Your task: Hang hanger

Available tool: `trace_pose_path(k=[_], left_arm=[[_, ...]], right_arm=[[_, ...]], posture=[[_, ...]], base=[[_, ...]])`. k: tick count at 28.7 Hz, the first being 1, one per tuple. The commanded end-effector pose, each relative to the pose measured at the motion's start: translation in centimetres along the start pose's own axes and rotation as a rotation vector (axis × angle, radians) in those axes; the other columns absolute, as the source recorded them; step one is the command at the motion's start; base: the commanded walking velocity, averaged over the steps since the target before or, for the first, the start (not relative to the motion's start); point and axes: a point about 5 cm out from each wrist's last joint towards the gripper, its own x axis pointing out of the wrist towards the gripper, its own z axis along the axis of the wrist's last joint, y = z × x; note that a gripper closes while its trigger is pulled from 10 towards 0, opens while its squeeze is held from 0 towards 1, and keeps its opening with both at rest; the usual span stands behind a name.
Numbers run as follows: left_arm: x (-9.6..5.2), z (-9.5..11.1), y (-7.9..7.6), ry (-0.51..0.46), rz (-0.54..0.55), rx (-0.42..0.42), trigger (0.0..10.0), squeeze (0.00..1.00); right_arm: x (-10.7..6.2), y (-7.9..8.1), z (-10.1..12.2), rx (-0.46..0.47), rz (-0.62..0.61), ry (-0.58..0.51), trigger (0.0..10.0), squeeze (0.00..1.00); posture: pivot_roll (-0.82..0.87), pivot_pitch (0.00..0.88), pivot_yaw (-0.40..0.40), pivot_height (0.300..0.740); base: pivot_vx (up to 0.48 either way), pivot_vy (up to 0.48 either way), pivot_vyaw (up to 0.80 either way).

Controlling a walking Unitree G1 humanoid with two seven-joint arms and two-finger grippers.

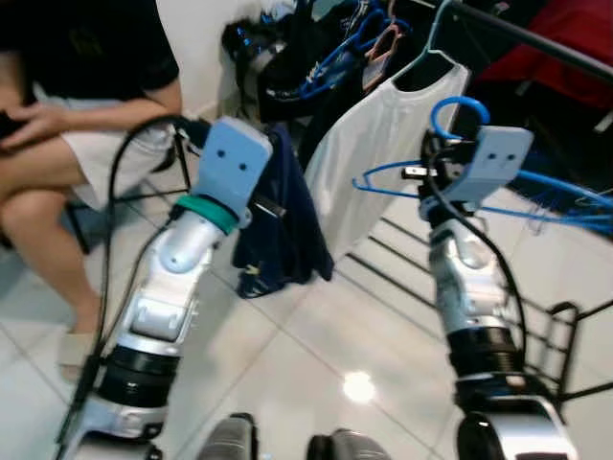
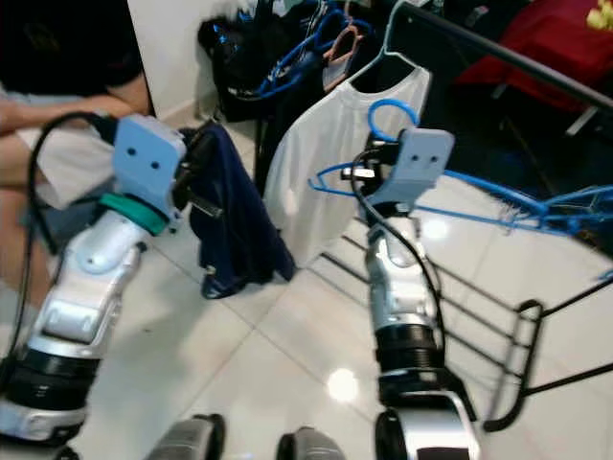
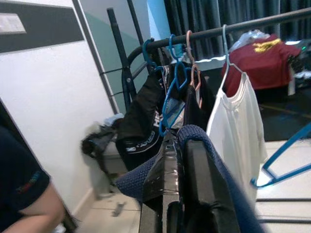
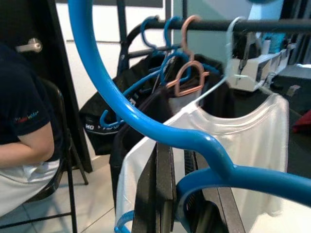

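A seated person (image 1: 86,115) in a dark top and pale shorts occupies the left side. The left gripper (image 3: 187,184) is raised beside them, its fingers pinched on a navy garment (image 1: 283,225) that drapes over them and hangs toward the tiled floor (image 1: 316,326). Behind, a dark rail (image 4: 228,24) carries dark clothes on blue hangers (image 3: 167,92), a pink hanger (image 4: 187,73), and a white shirt (image 1: 383,144) on a pale hanger near the rail's right part. The right gripper (image 4: 187,194) is lifted to the shirt's right, its fingers pressed on a blue hanger (image 1: 460,172), whose hook stands upright above the wrist, short of the rail.
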Motion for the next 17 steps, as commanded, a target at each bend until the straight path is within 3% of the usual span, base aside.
trace_pose_path(k=[1, 4, 7, 9, 17], left_arm=[[0.1, 1.5, -1.0, -0.066, -0.070, -0.048, 10.0, 0.00], [0.0, 2.0, -1.5, -0.084, -0.111, -0.071, 10.0, 0.00], [-0.1, 2.3, -2.0, -0.092, -0.149, -0.073, 10.0, 0.00], [-0.3, 2.3, -2.3, -0.086, -0.173, -0.073, 10.0, 0.00], [-0.8, 2.0, -2.7, -0.069, -0.181, -0.083, 10.0, 0.00]], right_arm=[[-0.1, -0.9, 0.1, -0.017, -0.029, 0.002, 10.0, 0.00], [0.0, -0.9, 0.1, -0.019, -0.031, 0.001, 10.0, 0.00], [0.0, -0.9, 0.2, -0.020, -0.031, -0.002, 10.0, 0.00], [0.0, -0.8, 0.2, -0.025, -0.024, -0.008, 10.0, 0.00], [0.0, -0.4, 0.2, -0.029, -0.008, -0.011, 10.0, 0.00]], posture=[[0.08, 0.084, -0.019, 0.740], [0.08, 0.084, -0.019, 0.740], [0.08, 0.083, -0.018, 0.740], [0.08, 0.083, -0.018, 0.740], [0.08, 0.083, -0.018, 0.740]], base=[[0.405, 0.000, 0.00], [0.405, 0.000, 0.00], [0.355, 0.000, -0.80], [0.000, 0.000, -0.66], [0.000, 0.000, 0.00]])
